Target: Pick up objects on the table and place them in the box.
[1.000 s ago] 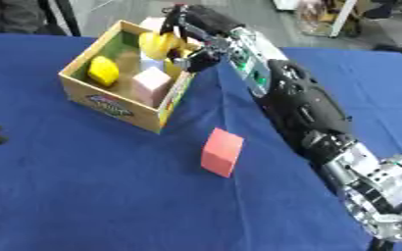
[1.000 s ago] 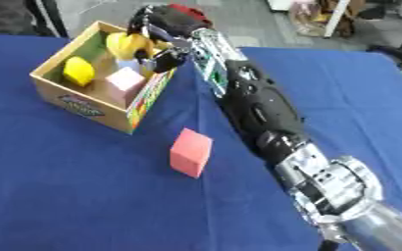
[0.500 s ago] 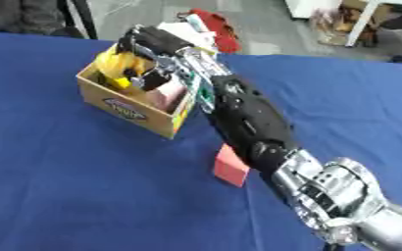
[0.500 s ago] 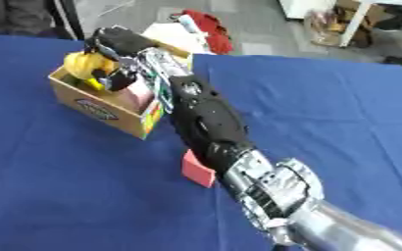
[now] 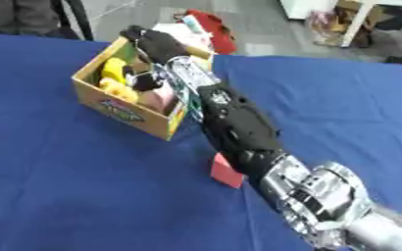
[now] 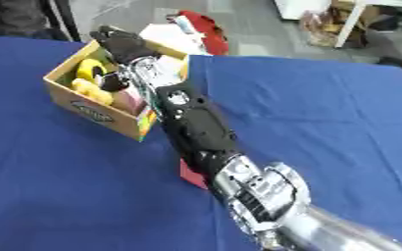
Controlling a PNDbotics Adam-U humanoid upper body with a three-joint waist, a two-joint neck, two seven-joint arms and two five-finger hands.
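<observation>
now the right hand [image 5: 157,44] reaches farther over the box [image 5: 118,105].

Box [image 5: 127,109]: open-topped cardboard, printed label on its near side, set cornerwise on the blue cloth toward the far left.

Yellow pieces [image 5: 117,78]: two or more rounded shapes lying inside the box along its left side; exact form unclear.

Pink block [image 5: 157,98]: pale, inside the box at its near right corner.

Red block [image 5: 228,171]: a cube on the cloth, outside and nearer than the box, partly hidden by the arm.
</observation>
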